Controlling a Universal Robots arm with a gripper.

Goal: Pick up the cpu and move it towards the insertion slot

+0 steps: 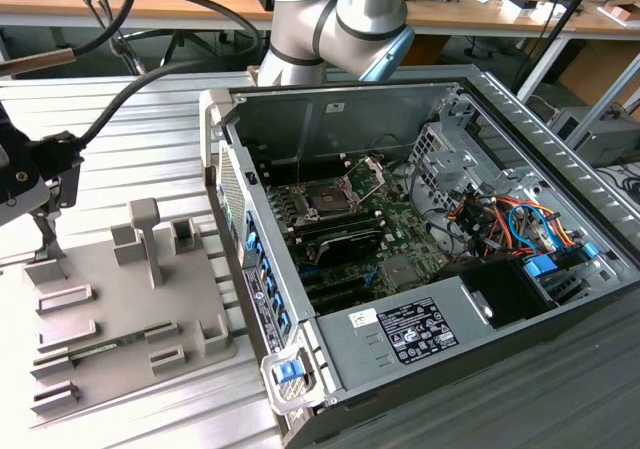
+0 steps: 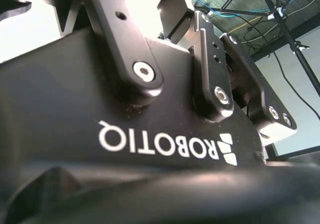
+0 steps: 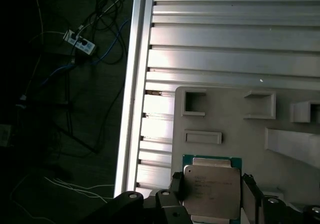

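- One relation matters most here: the cpu (image 3: 212,191) lies right between the fingertips of the gripper (image 3: 212,188). So there's no offset, and the pincer is around the chip, not beside it.
- In the first wrist view the fingers (image 3: 248,193) sit against two opposite side edges of the chip. Its pale metal lid faces the camera and a bit of green board peeks out along a free edge. To me that reads as clamped on the cpu. I can't tell whether it's lifted or resting on the grey tray (image 3: 225,114).
- The chip is basically square, so there's no real long axis to fuss over. Its edges run square to the tray's pockets, and the jaws close across one pair of sides.
- Place-wise, the cpu is over the tray, near the tray edge that faces away from the computer case (image 1: 300,119). In the exterior view the gripper (image 1: 47,254) hangs at that same far corner of the tray.
- The insertion slot (image 1: 330,199) is well apart from the tray, past its case-side edge toward the exterior view's right. It sits on the motherboard inside the open case, and its silver bracket looks flipped up.
- There's just the one arm (image 1: 340,19), so no choice of hand. The case wall stands between the tray and the slot.
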